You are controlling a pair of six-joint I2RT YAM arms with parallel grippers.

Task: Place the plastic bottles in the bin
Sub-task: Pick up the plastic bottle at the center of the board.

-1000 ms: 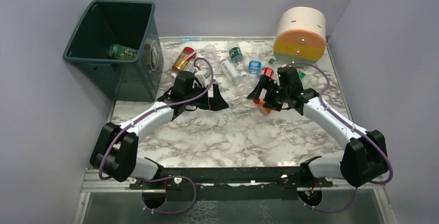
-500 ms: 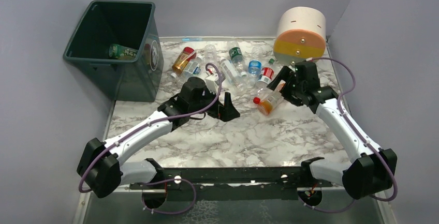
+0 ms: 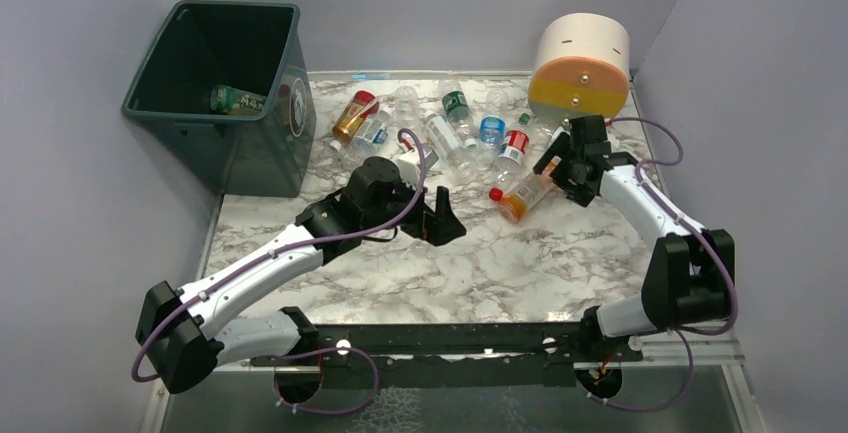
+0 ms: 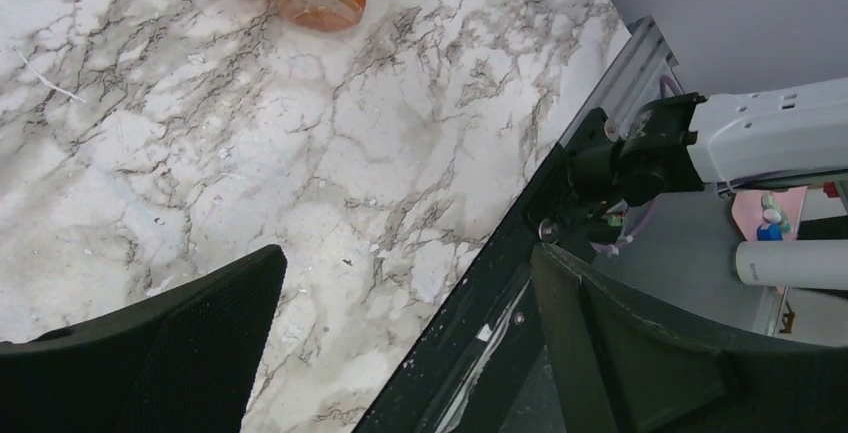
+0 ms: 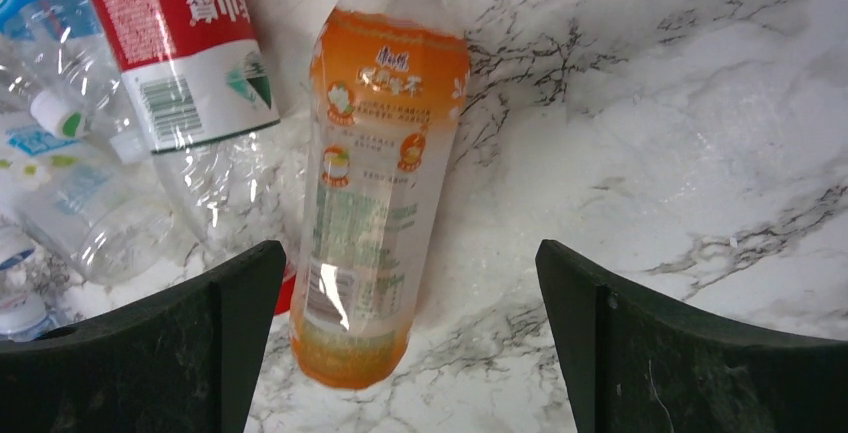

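**Step in hand: pick-up of the orange bottle, both tools released**

Top view: My left tool (image 3: 440, 219) hangs released and empty over the middle of the desk (image 3: 480, 263). My right tool (image 3: 552, 166) is released at 2 o'clock of the orange bottle (image 3: 520, 196). A green-label bottle (image 3: 235, 100) lies in the bin (image 3: 290, 48) at 10 o'clock. The other plastic bottles (image 3: 440, 128) crowd 12 o'clock. The desk is open towards 6 o'clock.

Left wrist view: Bare marble lies between the jaws, and the desk edge runs at 4 o'clock.

Right wrist view: The orange bottle (image 5: 385, 153) lies in line with the spread jaws. A red-label bottle (image 5: 170, 33) lies just beside it at 10 o'clock. I judge the next move is to descend and close without catching that neighbour.

One bottle (image 3: 236, 100) in bin (image 3: 262, 158), far left; other bottles (image 3: 456, 105) scattered right.
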